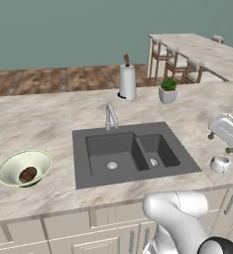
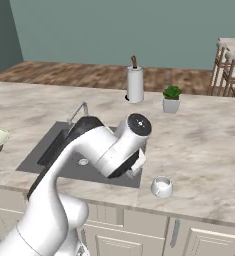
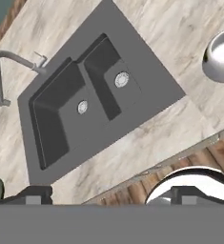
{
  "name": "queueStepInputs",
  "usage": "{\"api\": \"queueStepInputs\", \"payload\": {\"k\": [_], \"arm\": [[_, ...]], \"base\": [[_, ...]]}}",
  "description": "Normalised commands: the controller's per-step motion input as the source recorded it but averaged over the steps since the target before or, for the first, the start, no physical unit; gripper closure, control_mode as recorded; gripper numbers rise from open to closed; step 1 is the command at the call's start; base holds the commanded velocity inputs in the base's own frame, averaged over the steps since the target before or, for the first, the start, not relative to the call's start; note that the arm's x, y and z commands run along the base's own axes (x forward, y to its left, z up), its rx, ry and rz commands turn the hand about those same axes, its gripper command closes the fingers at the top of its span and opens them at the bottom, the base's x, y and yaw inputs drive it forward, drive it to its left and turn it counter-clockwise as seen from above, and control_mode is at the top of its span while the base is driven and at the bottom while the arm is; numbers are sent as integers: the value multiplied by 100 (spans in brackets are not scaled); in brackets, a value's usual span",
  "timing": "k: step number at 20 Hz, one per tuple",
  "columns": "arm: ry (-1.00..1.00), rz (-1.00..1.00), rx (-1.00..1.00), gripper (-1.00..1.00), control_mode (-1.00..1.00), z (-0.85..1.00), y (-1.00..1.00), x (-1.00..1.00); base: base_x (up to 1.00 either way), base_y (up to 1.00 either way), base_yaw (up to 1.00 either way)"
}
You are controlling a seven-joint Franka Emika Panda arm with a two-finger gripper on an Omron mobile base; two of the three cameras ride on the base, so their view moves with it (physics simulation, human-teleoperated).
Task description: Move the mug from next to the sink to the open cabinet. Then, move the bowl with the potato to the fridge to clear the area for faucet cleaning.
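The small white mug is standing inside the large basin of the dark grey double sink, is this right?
Not right. The small white mug stands on the marble counter beside the dark grey double sink, outside both basins. The left base view shows it.

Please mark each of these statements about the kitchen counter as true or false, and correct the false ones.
1. The mug stands on the counter beside the sink. True.
2. The potato lies in the sink's large basin. False: it lies in the bowl, on the counter on the sink's other side from the mug.
3. The gripper is closed on the mug. False: its jaws are open and hold nothing.
4. A paper-towel roll stands upright behind the faucet. True.
5. The small potted plant sits inside the bowl. False: it stands on the counter near the paper-towel roll.
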Motion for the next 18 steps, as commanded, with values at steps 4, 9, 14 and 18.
{"api": "queueStepInputs", "payload": {"k": [4, 9, 14, 18], "arm": [[2, -34, 7, -100, -100, -66, -95, -6], [-2, -13, -2, -100, -100, -38, -39, 18], [-2, 2, -8, -100, -100, -36, -21, 27], [2, 0, -9, -100, -100, -37, -47, 7]], "base": [[0, 0, 0], [0, 0, 0], [0, 0, 0], [0, 0, 0]]}}
